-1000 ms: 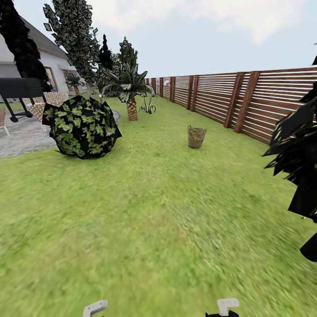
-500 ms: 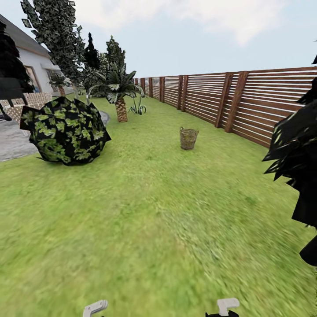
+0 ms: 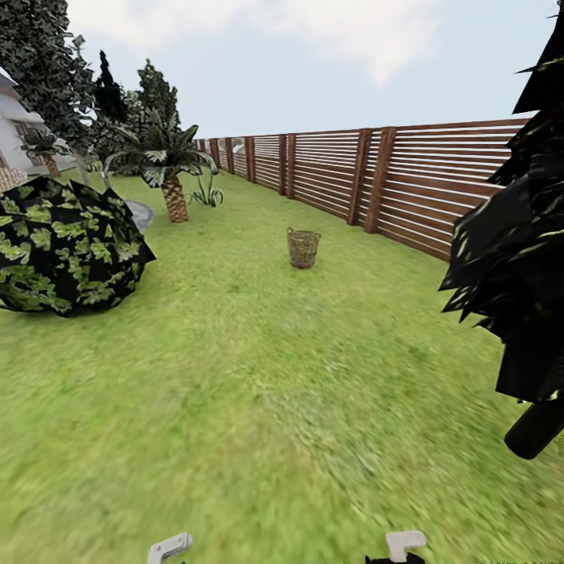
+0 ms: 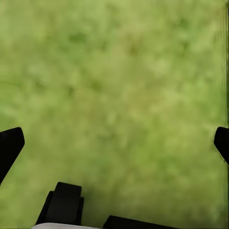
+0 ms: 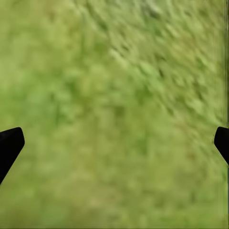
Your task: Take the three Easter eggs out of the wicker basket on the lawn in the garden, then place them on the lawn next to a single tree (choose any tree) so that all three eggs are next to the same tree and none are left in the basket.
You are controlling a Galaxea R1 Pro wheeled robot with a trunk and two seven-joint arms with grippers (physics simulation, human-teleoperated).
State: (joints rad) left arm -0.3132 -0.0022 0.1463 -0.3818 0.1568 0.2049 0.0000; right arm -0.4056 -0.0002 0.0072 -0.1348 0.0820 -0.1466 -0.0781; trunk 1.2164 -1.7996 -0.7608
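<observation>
The wicker basket (image 3: pixel 303 247) stands upright on the lawn (image 3: pixel 258 392), well ahead of me and a short way from the fence. Its woven side hides the inside, so no Easter eggs are visible. A tall tree with dark, white-flecked foliage (image 3: pixel 43 66) rises at the far left. My left gripper (image 4: pixel 115 143) is open over bare grass, its dark fingertips (image 4: pixel 9 145) wide apart. In the same way my right gripper (image 5: pixel 115 143) is open above grass with nothing between its fingertips (image 5: pixel 9 143). White parts of both arms (image 3: pixel 170 546) sit at the head view's lower edge.
A brown slatted fence (image 3: pixel 407 188) runs along the right. An all-black tree (image 3: pixel 521 266) stands close at the right. A round dark bush (image 3: pixel 63 247) sits at the left, with a small palm (image 3: pixel 168 168) and a white house (image 3: pixel 16 133) behind it.
The whole head view has swung to the right: basket, bush and palm slid left in the picture, and the black tree at the right looms larger. Both grippers stay open.
</observation>
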